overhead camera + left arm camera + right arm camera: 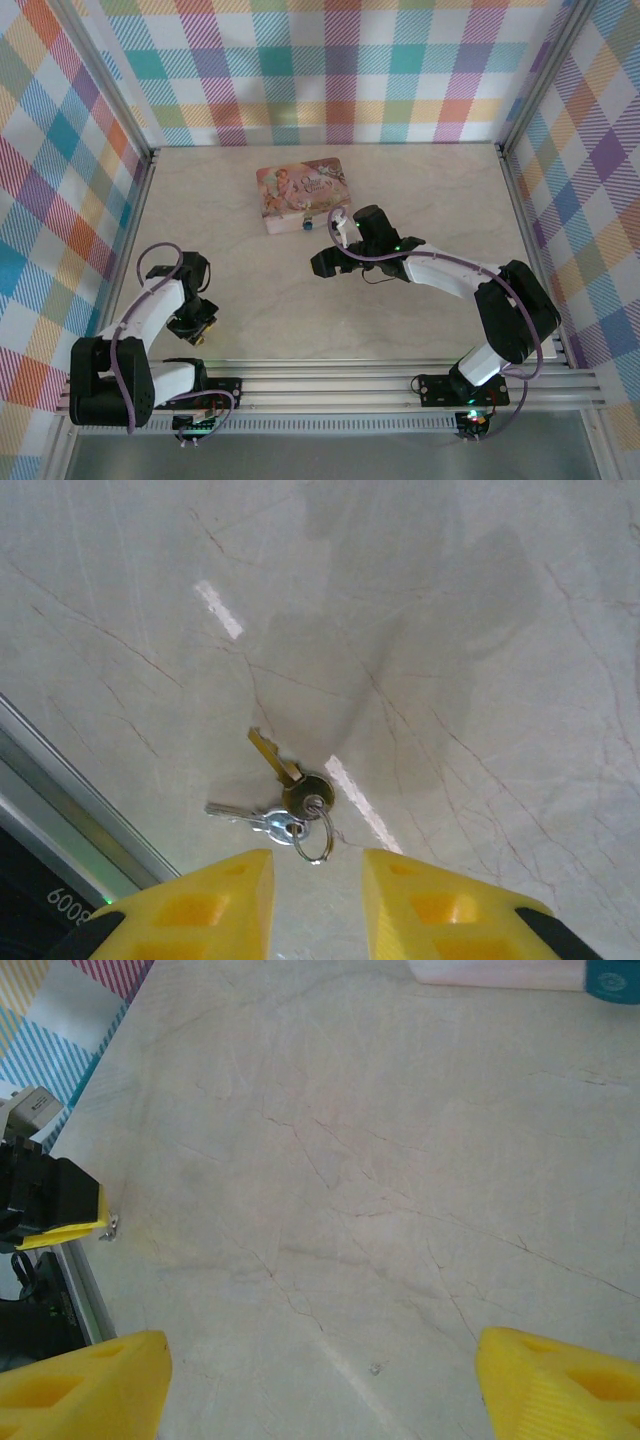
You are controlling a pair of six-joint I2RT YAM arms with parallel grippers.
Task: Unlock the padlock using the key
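Bench [420,200] middle open. L fingers [245,885] parted, empty; key [283,771] just ahead, nr near-left edge rail. R fingers [90,1380] wide apart, empty, over mid-bench.

We see the right gripper [320,1385] with its yellow fingertips [90,1380] spread wide, at 7 and 5 o'clock, over the pale veined table [330,1190]. At 1 o'clock, cut off by the frame, lies the pale edge of the tin box [490,972], touching a teal-blue object [612,986]. At 9 o'clock the left gripper [62,1222] shows a yellow tip, with a tiny metal glint [111,1228] just beside it, too small to identify.
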